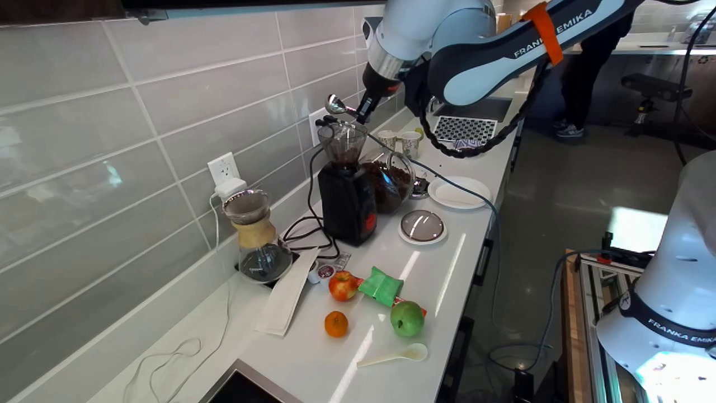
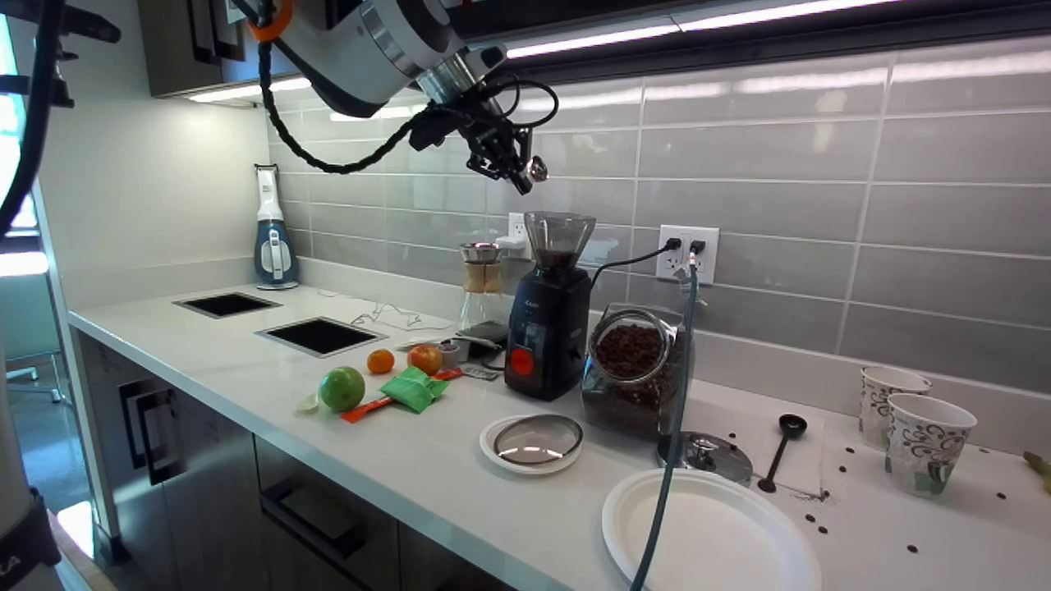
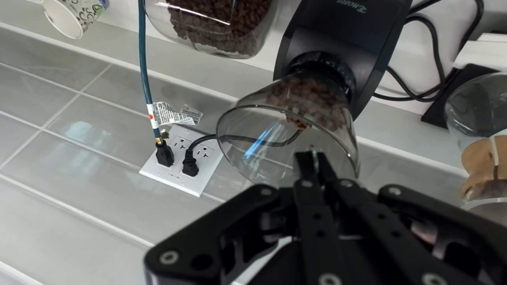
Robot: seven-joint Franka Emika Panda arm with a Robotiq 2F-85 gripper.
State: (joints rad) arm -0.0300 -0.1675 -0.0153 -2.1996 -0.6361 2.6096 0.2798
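Observation:
My gripper (image 1: 363,115) is shut on a small silver metal scoop (image 1: 335,104), its bowl out to the side. The gripper (image 2: 522,184) and scoop (image 2: 538,169) are above the black coffee grinder (image 2: 543,332), apart from its clear hopper (image 2: 566,234). In the wrist view the fingertips (image 3: 311,160) overlap the hopper (image 3: 253,122), with a thin strip between them; the scoop's bowl is hidden there. Dark beans (image 3: 305,97) lie low in the hopper. A tilted glass jar of beans (image 2: 628,386) stands beside the grinder.
A glass carafe (image 1: 257,240), power outlet (image 3: 182,158) and blue-green cable (image 2: 677,410) are near. A strainer on a white dish (image 2: 538,439), white plate (image 2: 710,533), paper cups (image 2: 930,435), apple (image 1: 343,285), orange (image 1: 336,324), green fruit (image 1: 407,319) and green packet (image 1: 381,286) lie along the counter.

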